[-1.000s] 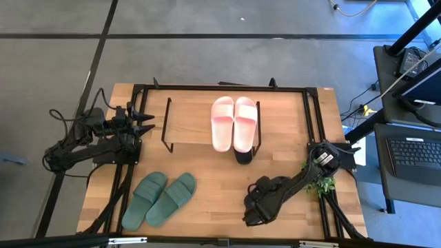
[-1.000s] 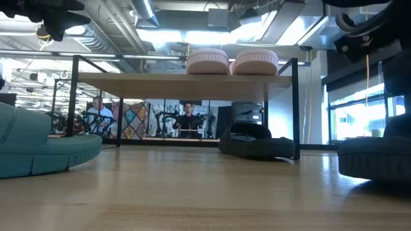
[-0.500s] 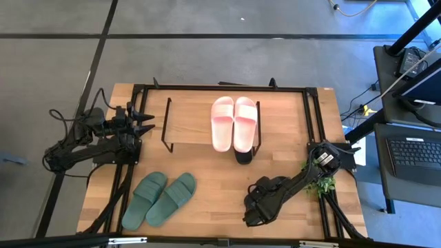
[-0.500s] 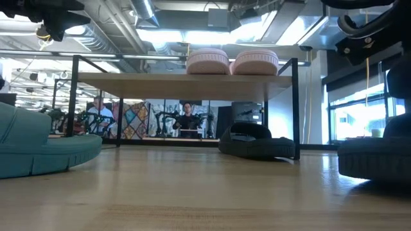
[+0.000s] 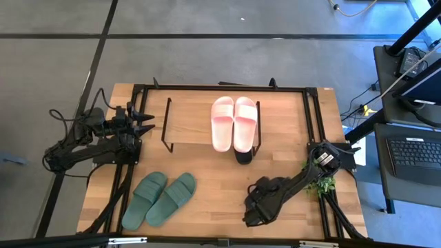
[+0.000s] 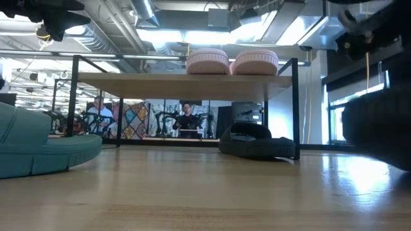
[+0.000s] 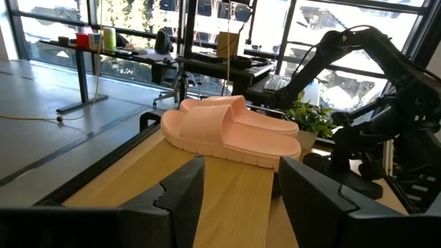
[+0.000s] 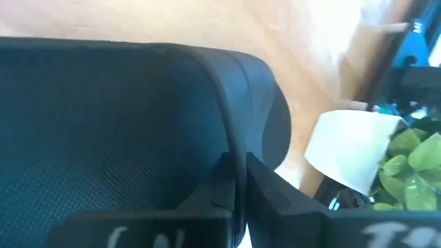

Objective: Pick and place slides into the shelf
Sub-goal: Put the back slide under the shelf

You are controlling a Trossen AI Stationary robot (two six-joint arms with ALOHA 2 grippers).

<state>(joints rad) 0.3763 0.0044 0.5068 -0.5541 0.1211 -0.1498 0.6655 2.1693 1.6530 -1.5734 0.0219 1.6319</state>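
Black slide pickup under way

Right end effector (image 5: 256, 212) clamps a black rubber slide (image 8: 124, 131) near the wooden-topped wire shelf (image 5: 196, 122); next, carry it there.

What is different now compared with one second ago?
In the low view, the black slide held by the right end effector has risen off the table. The pink slides on the shelf, the green slides and the left end effector have not moved.
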